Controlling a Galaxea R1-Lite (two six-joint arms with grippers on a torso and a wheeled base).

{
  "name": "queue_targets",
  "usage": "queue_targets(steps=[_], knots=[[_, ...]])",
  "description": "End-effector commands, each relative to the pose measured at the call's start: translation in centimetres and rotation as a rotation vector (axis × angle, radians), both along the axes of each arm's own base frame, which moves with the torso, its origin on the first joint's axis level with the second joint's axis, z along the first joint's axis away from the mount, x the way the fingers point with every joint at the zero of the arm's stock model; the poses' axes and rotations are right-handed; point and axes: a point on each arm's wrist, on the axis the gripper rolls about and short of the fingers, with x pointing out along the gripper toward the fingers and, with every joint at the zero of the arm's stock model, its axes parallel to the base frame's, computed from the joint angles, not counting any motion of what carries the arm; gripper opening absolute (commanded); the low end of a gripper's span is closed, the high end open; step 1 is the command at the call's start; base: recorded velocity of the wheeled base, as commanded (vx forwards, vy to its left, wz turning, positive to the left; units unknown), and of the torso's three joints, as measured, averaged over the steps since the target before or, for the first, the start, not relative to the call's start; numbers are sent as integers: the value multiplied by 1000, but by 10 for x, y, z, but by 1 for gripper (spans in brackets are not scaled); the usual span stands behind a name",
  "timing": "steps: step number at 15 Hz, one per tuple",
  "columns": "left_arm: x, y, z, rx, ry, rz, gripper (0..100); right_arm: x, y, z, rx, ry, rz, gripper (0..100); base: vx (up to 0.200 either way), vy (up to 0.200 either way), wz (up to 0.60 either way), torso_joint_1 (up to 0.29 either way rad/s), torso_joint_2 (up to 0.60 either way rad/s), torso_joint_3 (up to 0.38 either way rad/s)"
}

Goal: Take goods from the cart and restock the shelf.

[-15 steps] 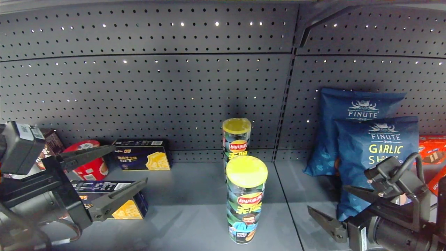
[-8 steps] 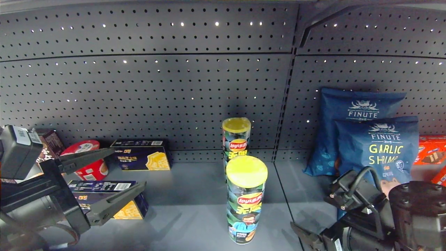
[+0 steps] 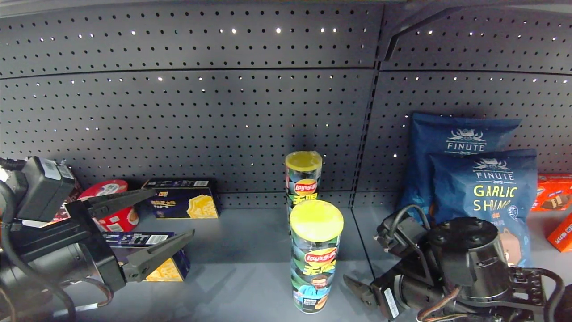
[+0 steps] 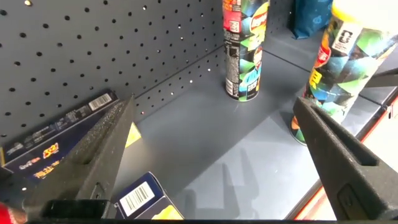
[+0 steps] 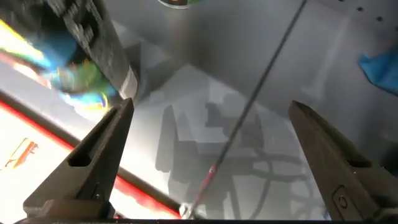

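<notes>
Two tall chip cans with yellow lids stand on the grey shelf (image 3: 241, 268), one (image 3: 316, 255) in front and one (image 3: 303, 179) behind it by the pegboard. My left gripper (image 3: 173, 213) is open and empty at the shelf's left, over a navy-and-yellow box (image 3: 154, 261). Its wrist view looks between the spread fingers (image 4: 93, 149) at both cans (image 4: 245, 50) (image 4: 345, 56). My right gripper (image 5: 211, 106) is open and empty, low at the shelf's front just right of the front can. One finger (image 3: 357, 286) points at the can's base.
Two blue snack bags (image 3: 482, 188) lean on the pegboard at the right, with orange boxes (image 3: 554, 192) beyond them. A second navy box (image 3: 183, 199) and a red cup (image 3: 111, 210) sit at the back left. Bare shelf lies between the boxes and the cans.
My right arm has swung left and down, from before the blue bags to beside the front can. The left gripper shifted slightly and stayed open.
</notes>
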Motion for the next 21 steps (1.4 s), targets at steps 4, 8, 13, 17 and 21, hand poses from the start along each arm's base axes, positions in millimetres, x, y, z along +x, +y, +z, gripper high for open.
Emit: queue_targets(steps=[4,8,13,17,21], knots=[[3,0,-3,2,19,2,100,10,13,-11,-20,27,19,100,0,0,0,0,0,0],[5,0,-5,4,28,1,100,12,21,-14,-21,27,33,100,0,0,0,0,0,0],[3,0,-7,5,34,1,100,13,25,-16,-21,25,41,100,0,0,0,0,0,0],[0,0,-12,9,49,-1,100,2,9,-7,1,11,30,100,0,0,0,0,0,0],[-5,-3,-6,6,17,-10,100,-16,-28,16,68,-53,-22,100,0,0,0,0,0,0]])
